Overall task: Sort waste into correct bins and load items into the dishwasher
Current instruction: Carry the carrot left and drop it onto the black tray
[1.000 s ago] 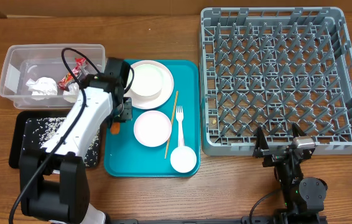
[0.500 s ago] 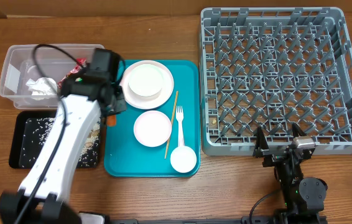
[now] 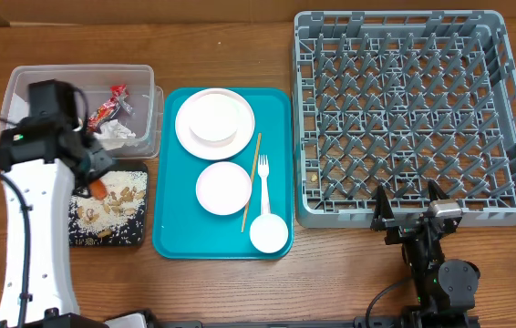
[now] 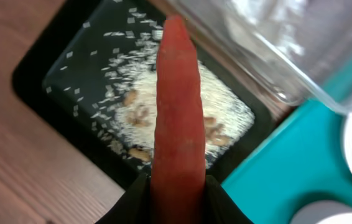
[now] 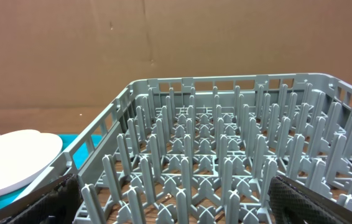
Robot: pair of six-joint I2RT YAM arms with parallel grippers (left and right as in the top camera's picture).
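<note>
My left gripper (image 3: 95, 183) is shut on an orange carrot piece (image 4: 177, 112) and holds it above the black tray (image 3: 136, 239), where rice and nuts (image 3: 110, 207) lie. The clear tub (image 3: 21, 84) behind it holds crumpled napkins (image 3: 119, 133) and a red wrapper (image 3: 108, 105). On the teal tray (image 3: 174, 239) sit a plate (image 3: 214, 121), a bowl (image 3: 223, 187), a cup (image 3: 268, 233), a fork (image 3: 263, 181) and a chopstick (image 3: 251, 182). My right gripper (image 3: 410, 202) stands open at the near edge of the grey dish rack (image 3: 417, 114).
The clear tub's wall (image 4: 275, 50) and the teal tray's corner (image 4: 300, 168) are close to the right of the carrot in the left wrist view. Upright pegs (image 5: 226, 155) fill the rack in front of the right gripper. Bare wooden table surrounds everything.
My left arm has swung left from the teal tray's left edge to above the black tray, carrying the carrot piece. The right arm has not moved.
</note>
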